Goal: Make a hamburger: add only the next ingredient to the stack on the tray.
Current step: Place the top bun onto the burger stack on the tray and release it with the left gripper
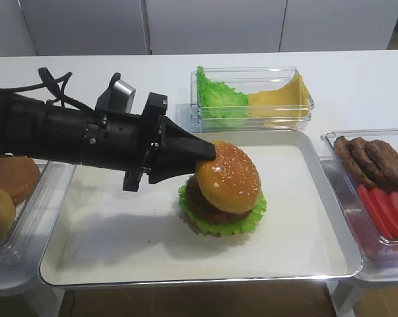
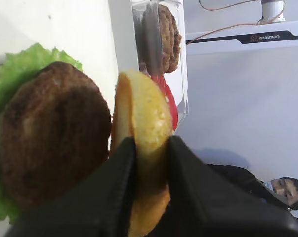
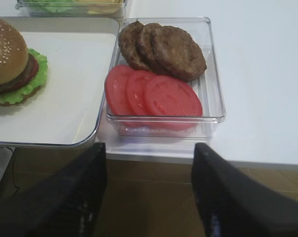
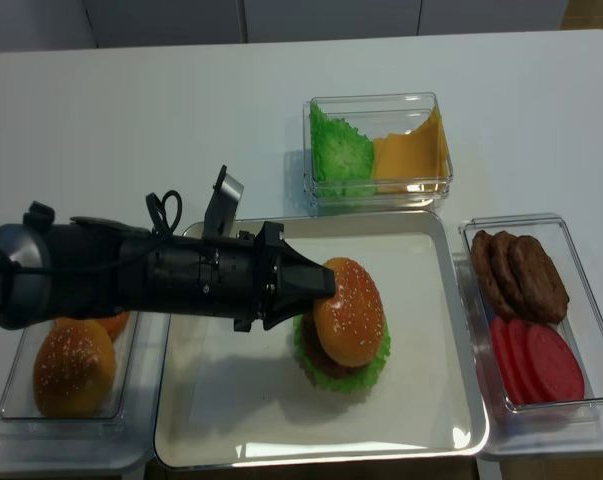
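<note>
The sesame-seeded bun top (image 1: 228, 177) leans tilted on the stack, a brown patty (image 2: 50, 133) ringed by green lettuce (image 1: 248, 218), in the middle of the metal tray (image 1: 304, 218). My left gripper (image 1: 208, 155) reaches in from the left and is shut on the bun top's left edge. In the left wrist view both fingers (image 2: 121, 168) press on the bun top (image 2: 141, 111), which stands on edge beside the patty. My right gripper (image 3: 149, 153) hangs open and empty above and just past the table's front edge, in front of the right-hand box.
A clear box (image 1: 251, 96) with lettuce and cheese stands behind the tray. At the right, a clear box (image 1: 377, 178) holds dark patties and tomato slices. A clear box (image 4: 71, 370) with buns sits at the left, under my left arm.
</note>
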Tool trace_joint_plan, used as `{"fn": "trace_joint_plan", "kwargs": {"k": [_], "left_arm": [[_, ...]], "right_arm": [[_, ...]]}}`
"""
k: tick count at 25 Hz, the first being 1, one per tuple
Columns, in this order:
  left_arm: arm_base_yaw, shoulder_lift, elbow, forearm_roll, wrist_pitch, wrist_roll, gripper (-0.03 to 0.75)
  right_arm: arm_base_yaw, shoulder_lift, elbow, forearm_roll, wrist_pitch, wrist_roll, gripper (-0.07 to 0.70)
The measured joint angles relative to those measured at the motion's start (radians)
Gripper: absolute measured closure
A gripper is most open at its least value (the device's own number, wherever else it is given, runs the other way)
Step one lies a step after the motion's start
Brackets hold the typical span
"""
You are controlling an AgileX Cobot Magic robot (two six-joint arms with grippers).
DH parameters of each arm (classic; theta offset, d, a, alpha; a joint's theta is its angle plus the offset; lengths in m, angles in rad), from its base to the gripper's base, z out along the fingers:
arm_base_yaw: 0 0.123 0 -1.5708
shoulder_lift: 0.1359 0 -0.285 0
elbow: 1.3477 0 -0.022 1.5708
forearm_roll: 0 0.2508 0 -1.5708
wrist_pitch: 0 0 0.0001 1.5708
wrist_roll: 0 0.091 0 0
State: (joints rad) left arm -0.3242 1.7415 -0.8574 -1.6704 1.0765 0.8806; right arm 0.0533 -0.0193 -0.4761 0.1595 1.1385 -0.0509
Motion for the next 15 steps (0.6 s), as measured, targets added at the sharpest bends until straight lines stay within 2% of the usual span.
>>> {"fn": "trace_joint_plan", "kwargs": {"k": [5,11,15], "left_arm": [[0.0,0.0,0.0,0.0,-0.009,0.0,0.501],[0.0,0.0,0.0,0.0,-0.015,0.002,0.37],[0.0,0.0,0.0,0.006,-0.029,0.002,0.314]], "right_arm": [[0.0,0.0,0.0,0.0,0.0,0.004,0.2],[0.0,0.0,0.0,0.0,0.0,0.002,0.2],[0.0,0.0,0.0,0.0,0.0,0.002,0.2]]}}
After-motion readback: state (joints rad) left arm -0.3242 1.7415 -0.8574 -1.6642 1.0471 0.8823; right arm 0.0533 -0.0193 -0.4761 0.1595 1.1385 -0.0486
